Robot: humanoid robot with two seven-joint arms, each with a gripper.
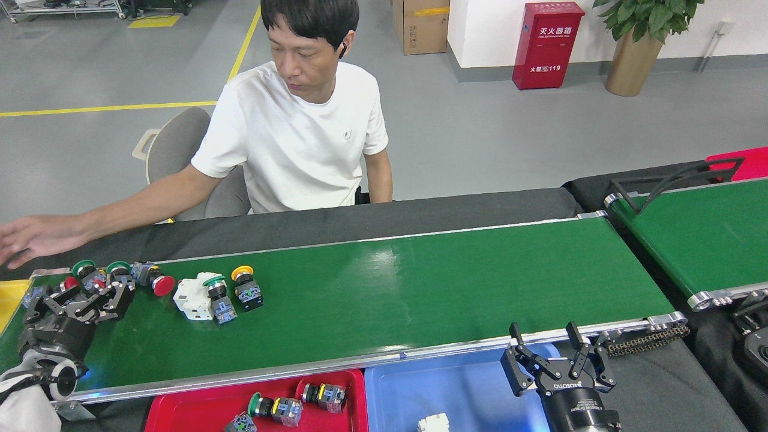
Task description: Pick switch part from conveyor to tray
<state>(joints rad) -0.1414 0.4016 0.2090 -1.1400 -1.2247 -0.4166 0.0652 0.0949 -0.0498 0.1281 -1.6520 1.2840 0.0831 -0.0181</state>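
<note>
The conveyor [420, 282] runs across the middle of the head view. Near its left end lie several switch parts: a red-capped one [157, 283], a white block [191, 297], a green-capped one [217, 294] and a yellow-capped one [246, 288]. Further left, two green-capped parts [84, 267] sit in a cluster. My left gripper [78, 297] lies over that cluster with its fingers spread around the parts, touching them. My right gripper [558, 354] stands open and empty at the near rail, above the blue tray [468, 390]. The red tray [192, 408] holds several switch parts.
A person sits behind the belt, one arm stretched left with the hand [30, 240] just beyond the belt's left end. A yellow bin [9, 294] sits at the far left. Another green belt [714, 240] with a black curved bar stands at the right.
</note>
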